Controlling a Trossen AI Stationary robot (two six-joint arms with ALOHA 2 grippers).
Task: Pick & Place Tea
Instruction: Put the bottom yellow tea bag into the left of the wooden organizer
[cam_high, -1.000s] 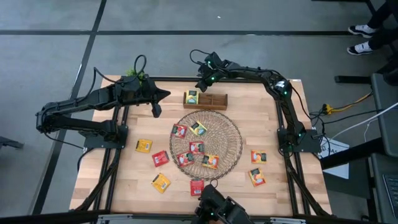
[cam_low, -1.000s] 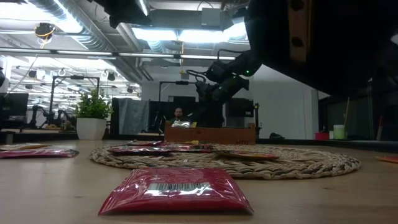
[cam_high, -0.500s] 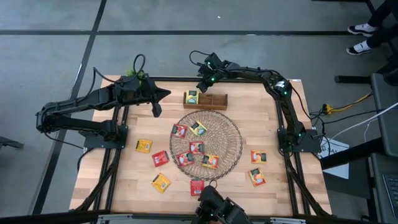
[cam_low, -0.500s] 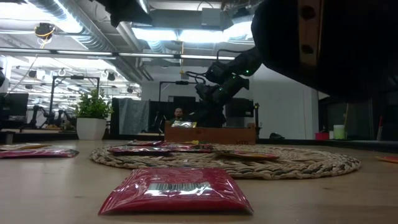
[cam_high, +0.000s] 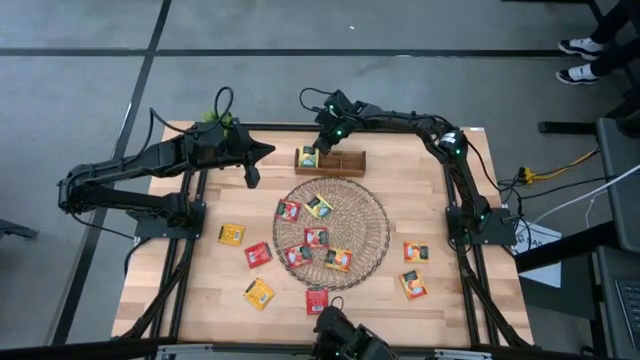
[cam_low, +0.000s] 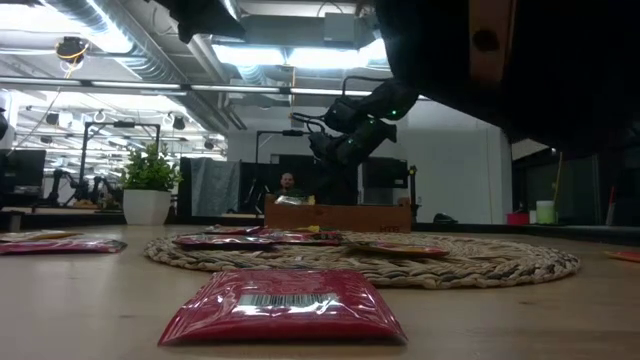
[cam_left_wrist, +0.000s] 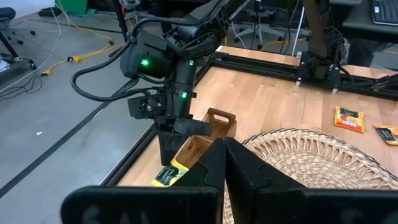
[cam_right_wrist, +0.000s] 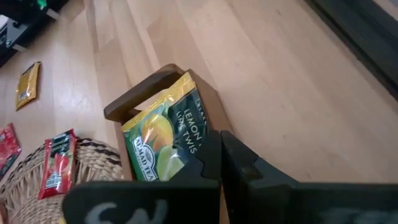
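A yellow-green tea sachet (cam_right_wrist: 163, 134) stands tilted in the left end compartment of a small wooden box (cam_high: 330, 160) at the table's far side. My right gripper (cam_high: 318, 143) is shut, its tips right at that sachet. Several red, yellow and orange tea sachets lie flat on the round wicker mat (cam_high: 368, 215), such as one (cam_high: 318, 206). Others lie on the bare wood, among them a red one (cam_low: 283, 305) near the front edge. My left gripper (cam_high: 252, 180) is shut and hovers to the left of the box, holding nothing. My right gripper's shut fingers (cam_right_wrist: 214, 155) come slanting down from the table's far side to the sachet's side edge (cam_right_wrist: 200, 134) in the box. I cannot tell whether they touch it.
A small green potted plant (cam_high: 213, 118) stands at the far left corner. Two orange sachets (cam_high: 416, 250) lie right of the mat and two yellow ones lie left of it. Dark frame rails (cam_high: 465, 270) run along both sides of the table.
My right gripper has shifted a little toward the table's left, staying close by the sachet in the left end compartment and still shut. The sachet in the box has not moved.
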